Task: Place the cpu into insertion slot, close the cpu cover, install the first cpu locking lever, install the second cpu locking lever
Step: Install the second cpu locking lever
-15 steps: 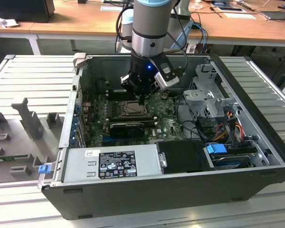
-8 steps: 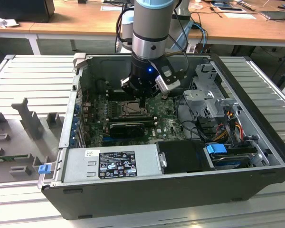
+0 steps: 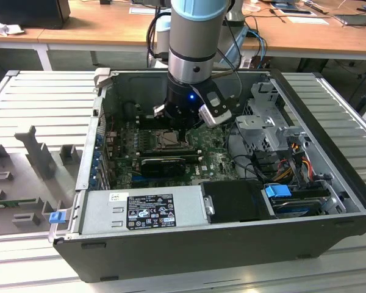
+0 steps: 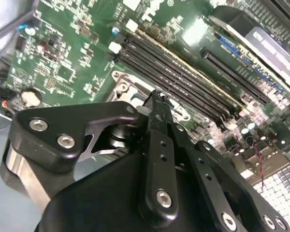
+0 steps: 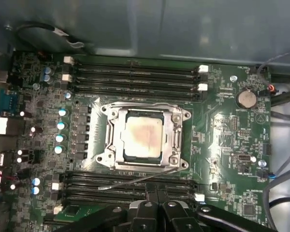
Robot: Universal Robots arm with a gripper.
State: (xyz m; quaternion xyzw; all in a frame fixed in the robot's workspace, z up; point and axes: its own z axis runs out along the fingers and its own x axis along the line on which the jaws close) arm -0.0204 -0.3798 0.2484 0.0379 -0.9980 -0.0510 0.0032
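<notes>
The cpu (image 5: 142, 137), a pale square chip with a brownish smear, lies flat in the insertion slot (image 5: 106, 159). The silvery cpu cover (image 5: 114, 137) is down around it. One thin wire locking lever (image 5: 130, 181) stands slanted along the socket side nearest my fingers. In the first wrist view my gripper (image 5: 158, 205) is shut, its black fingertips just short of that lever and holding nothing I can see. The second wrist view shows the gripper (image 4: 157, 99) hovering over a socket corner (image 4: 123, 87). In the exterior view it hangs above the socket (image 3: 169, 141) inside the case.
Long black memory slots (image 5: 135, 77) flank the socket on two sides. A black graphics card (image 3: 163, 163) lies nearer the camera, then the power supply (image 3: 143, 210). A drive cage (image 3: 271, 122) and cables (image 3: 287, 165) fill the exterior view's right. Case walls enclose everything.
</notes>
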